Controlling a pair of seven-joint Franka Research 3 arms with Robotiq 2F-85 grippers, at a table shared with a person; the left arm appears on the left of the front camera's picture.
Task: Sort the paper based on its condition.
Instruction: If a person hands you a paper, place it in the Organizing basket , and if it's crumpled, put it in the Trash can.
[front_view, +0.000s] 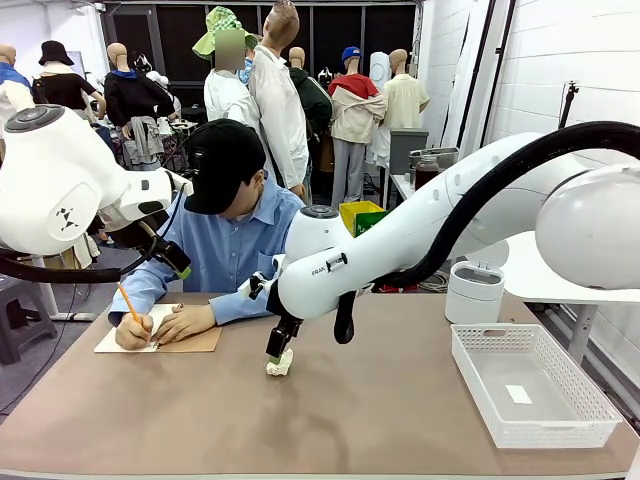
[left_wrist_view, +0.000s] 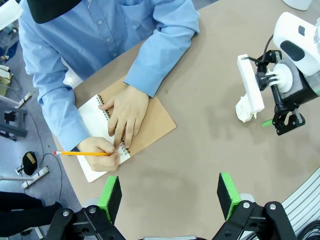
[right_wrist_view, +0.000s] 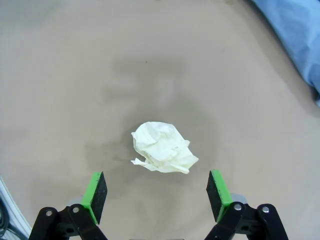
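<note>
A crumpled ball of white paper (front_view: 279, 363) (left_wrist_view: 244, 110) (right_wrist_view: 162, 153) lies on the brown table, near its middle. My right gripper (front_view: 278, 343) (right_wrist_view: 157, 195) hangs just above it, open, with the ball below the gap between the green pads and nothing gripped. From the left wrist view the right gripper (left_wrist_view: 278, 125) stands right beside the ball. My left gripper (left_wrist_view: 169, 194) is open and empty, held high over the table's left part, above the person's hands.
A person in a blue shirt writes with a pencil (left_wrist_view: 80, 153) in a spiral notebook (front_view: 195, 343) (left_wrist_view: 152, 125) at the far left. A white mesh basket (front_view: 470, 360) holding a small white scrap (front_view: 518, 394) sits at the right, with a white round container (front_view: 473, 292) behind it.
</note>
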